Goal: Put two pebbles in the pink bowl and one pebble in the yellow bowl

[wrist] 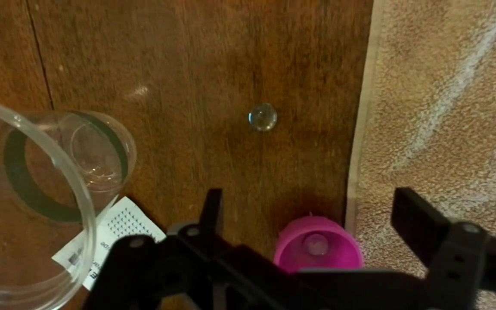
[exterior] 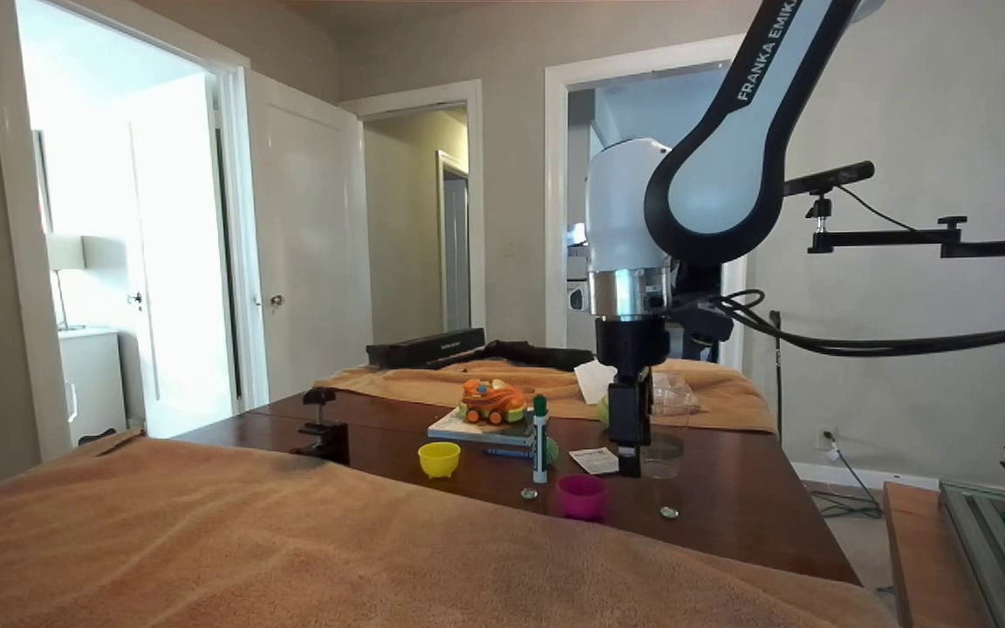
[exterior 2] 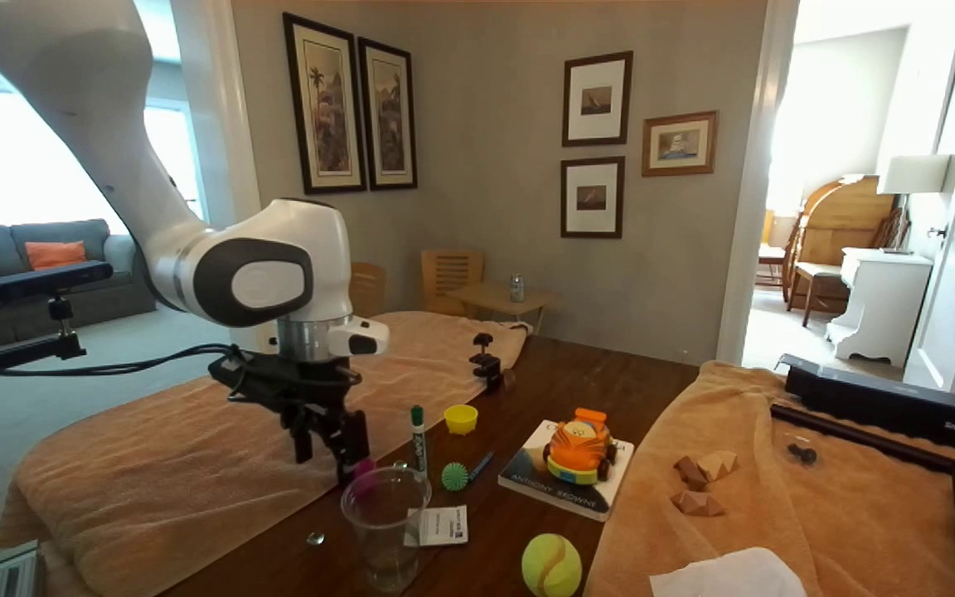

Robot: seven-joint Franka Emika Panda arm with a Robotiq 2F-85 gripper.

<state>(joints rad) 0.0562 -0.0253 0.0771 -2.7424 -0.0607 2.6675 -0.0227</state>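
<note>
Near the pink bowl (exterior: 582,504), fingers (wrist: 418,226) spread wide.

Lower centre in an exterior view I see the upright yellow bowl (exterior: 439,460), two loose pebbles (exterior: 669,513), pink bowl (exterior: 582,499) holding another pebble (wrist: 316,244).

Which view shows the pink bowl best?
The wrist view: it looks into the pink bowl, revealing a pebble. In an exterior view, mainly its outside shows; in an exterior view, the gripper and clear cup partly obscure it.

The robot arm (exterior: 725,179) reads "FRANKA EMIKA"; the book (exterior 2: 532,466), "ANTHONY BROWNE"; the black box (exterior 2: 892,405), "Small Rig".
</note>
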